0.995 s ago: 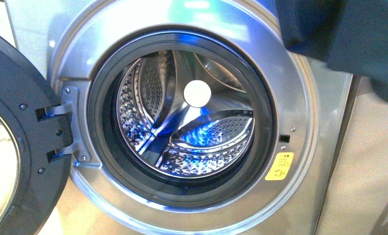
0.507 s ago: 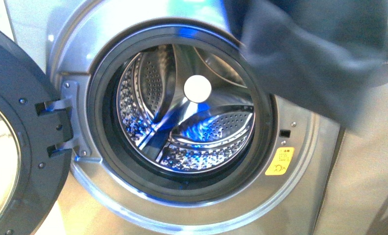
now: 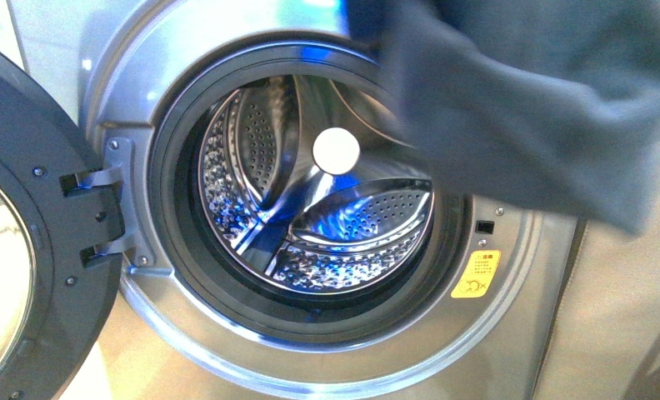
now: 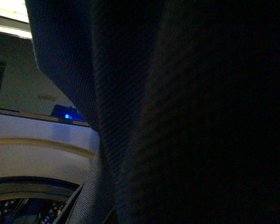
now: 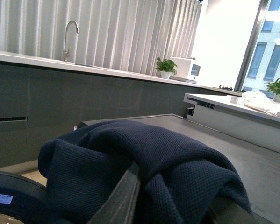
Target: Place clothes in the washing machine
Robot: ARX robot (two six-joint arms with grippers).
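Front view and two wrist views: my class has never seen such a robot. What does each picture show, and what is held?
The front view, from a camera on the robot's body, faces a silver washing machine with its door swung open and its steel drum empty. A dark navy garment hangs at upper right, overlapping the opening. Each arm's wrist carries a camera: the left sees almost only that cloth; the right sees it bunched, a kitchen counter behind. No gripper shows plainly, so the hold is hidden.

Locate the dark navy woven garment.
Front view, upper right: the dark navy woven garment hangs before the silver-grey washing machine, overlapping the porthole's upper-right rim.
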